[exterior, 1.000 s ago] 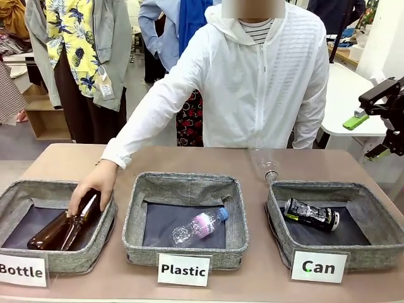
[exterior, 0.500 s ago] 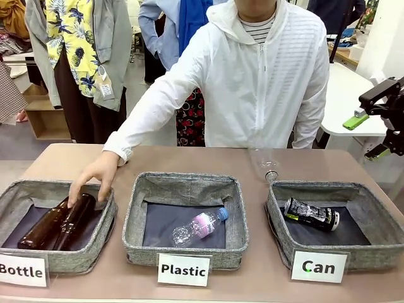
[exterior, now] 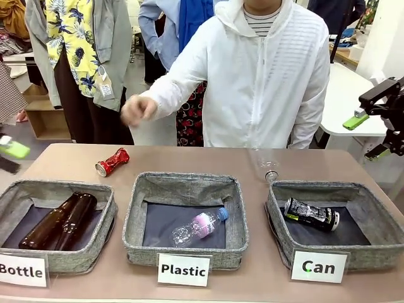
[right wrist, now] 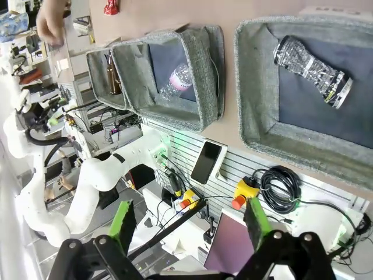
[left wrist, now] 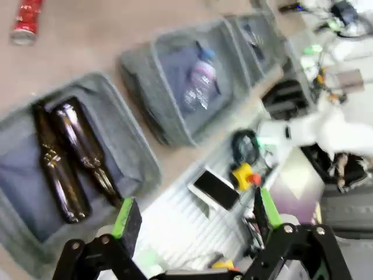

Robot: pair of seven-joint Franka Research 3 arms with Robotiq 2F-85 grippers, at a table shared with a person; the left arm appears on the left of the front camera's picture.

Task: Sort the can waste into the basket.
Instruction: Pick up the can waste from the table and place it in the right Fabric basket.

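While a second ago no arm showed at the left edge of the front view, the left gripper [left wrist: 196, 214] has now swung in there, jaws wide apart and empty, its wrist picture smeared by motion. Just right of it, the "Bottle" basket [exterior: 108, 221] now holds two brown bottles [exterior: 60, 221] lying side by side, the second one settled since the person let it go. On the table [exterior: 189, 158] just beyond that basket's far right corner lies the red can [exterior: 112, 161], newly uncovered. The person's hand [exterior: 139, 108] has lifted well clear above it. Farther right, the black can [exterior: 311, 214] lies unmoved in the "Can" basket [exterior: 315, 191], so half the sorting looks done. The right gripper [exterior: 367, 136] hangs unmoved at the far right, fully open and empty. The red can is free to be picked and is probably the left arm's target.
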